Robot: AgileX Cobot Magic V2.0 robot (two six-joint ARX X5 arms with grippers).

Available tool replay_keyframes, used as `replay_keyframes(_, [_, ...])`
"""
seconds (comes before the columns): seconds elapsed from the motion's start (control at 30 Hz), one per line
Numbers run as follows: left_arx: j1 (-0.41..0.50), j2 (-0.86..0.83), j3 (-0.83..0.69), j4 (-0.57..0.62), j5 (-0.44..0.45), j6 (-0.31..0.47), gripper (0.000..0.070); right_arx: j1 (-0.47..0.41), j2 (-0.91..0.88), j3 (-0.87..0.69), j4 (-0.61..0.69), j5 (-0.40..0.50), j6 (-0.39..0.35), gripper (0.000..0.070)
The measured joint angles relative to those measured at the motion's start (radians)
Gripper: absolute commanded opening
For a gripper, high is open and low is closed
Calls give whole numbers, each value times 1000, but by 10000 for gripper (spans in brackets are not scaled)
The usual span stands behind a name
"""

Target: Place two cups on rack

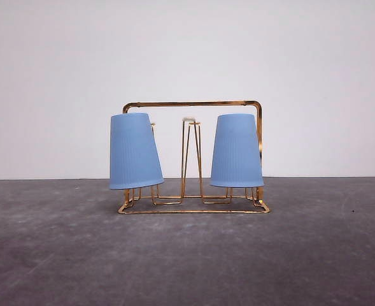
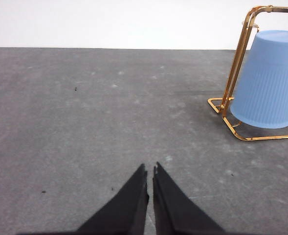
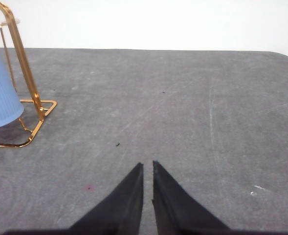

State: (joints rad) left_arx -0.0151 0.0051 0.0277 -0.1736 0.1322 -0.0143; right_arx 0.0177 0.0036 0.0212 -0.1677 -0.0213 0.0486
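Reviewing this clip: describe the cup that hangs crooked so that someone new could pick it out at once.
Find the gold wire rack standing mid-table against the white wall. Two upside-down light-blue ribbed cups sit on its prongs. The left cup is the one: it leans, its rim slanted, while the right cup hangs nearly straight.

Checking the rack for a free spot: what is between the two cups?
In the front view, a free white-tipped prong of the rack stands between the left cup and right cup.

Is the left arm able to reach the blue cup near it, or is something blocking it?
Probably yes. Only bare table lies between the left gripper and the cup, which hangs upside down on the rack.
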Motion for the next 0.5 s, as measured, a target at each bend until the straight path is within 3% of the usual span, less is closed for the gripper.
replay_keyframes(0.5, [0,0,0,0,0,0,0,0,0,0,0,0,0,32])
